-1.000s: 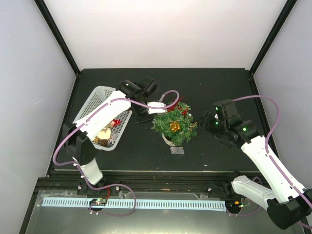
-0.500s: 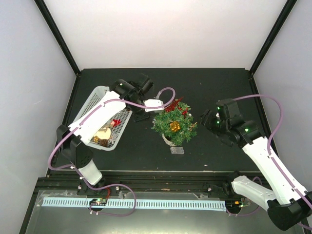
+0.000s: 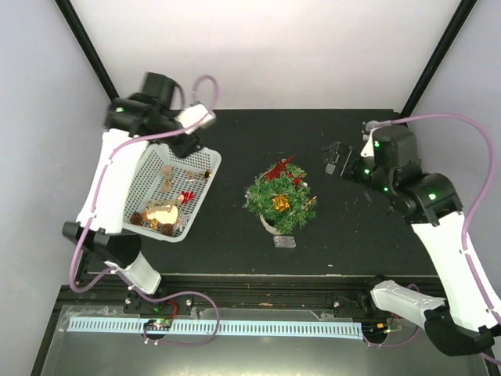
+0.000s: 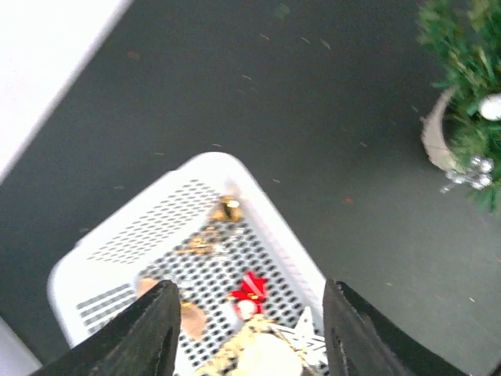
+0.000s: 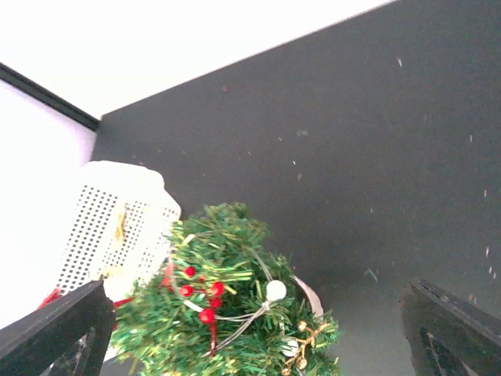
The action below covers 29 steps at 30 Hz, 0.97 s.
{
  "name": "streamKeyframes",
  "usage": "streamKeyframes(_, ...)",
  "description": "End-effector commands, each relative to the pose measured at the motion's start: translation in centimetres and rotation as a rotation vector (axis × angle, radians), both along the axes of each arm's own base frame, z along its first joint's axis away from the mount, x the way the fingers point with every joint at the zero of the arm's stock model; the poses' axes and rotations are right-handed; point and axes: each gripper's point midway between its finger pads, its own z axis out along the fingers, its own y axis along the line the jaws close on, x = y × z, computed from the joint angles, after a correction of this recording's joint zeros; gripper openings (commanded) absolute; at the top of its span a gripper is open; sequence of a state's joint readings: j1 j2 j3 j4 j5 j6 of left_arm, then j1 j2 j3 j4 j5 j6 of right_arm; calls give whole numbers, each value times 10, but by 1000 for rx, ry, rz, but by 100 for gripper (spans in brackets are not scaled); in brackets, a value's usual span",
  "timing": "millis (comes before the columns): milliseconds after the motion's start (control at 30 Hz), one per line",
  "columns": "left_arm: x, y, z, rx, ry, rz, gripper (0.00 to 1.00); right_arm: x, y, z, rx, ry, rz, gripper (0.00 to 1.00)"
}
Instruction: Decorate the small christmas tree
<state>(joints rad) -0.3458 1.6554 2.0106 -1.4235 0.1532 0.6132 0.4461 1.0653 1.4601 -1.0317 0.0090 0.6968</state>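
**A:** Where's the tree sitting?

**B:** The small christmas tree point(image 3: 279, 197) stands upright in its whitish pot base point(image 4: 434, 137), mid-way across the black table point(image 3: 352, 235). It's just right of the white basket point(image 4: 160, 223) and not touching it. Neither of my arms touches it.

**A:** Left side?

**B:** My left gripper point(image 4: 250, 298) hangs over the basket's far end, fingers spread, nothing between them. Under the gap is a red ornament point(image 4: 250, 286), with a gold piece point(image 4: 227, 207) farther up the mesh. My reading is that it sits there because the basket is the supply, and the next pick should come from it.

**A:** Right side?

**B:** My right gripper point(image 3: 335, 160) hovers right of the tree and well apart from it, jaws wide and empty. Its camera looks across the crown at red berries point(image 5: 202, 301) and a white bead point(image 5: 275, 291) on thin wire. I take that as standby, leaving the tree's basket side free.

**A:** Progress?

**B:** The tree wears a gold bow point(image 3: 280, 203) and some red bits, and the basket holds more. Partway, I'd judge.

**A:** Risks?

**B:** The ornaments bunch at the basket's near end, so one pinch may catch two. The pot looks light, and pressing a sprig could tip it.
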Motion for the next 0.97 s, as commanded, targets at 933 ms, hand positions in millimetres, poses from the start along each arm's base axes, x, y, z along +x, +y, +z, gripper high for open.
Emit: streamKeyframes(933, -201, 34, 94, -485, -213, 7, 65, -144, -36, 21, -29, -300, 284, 100)
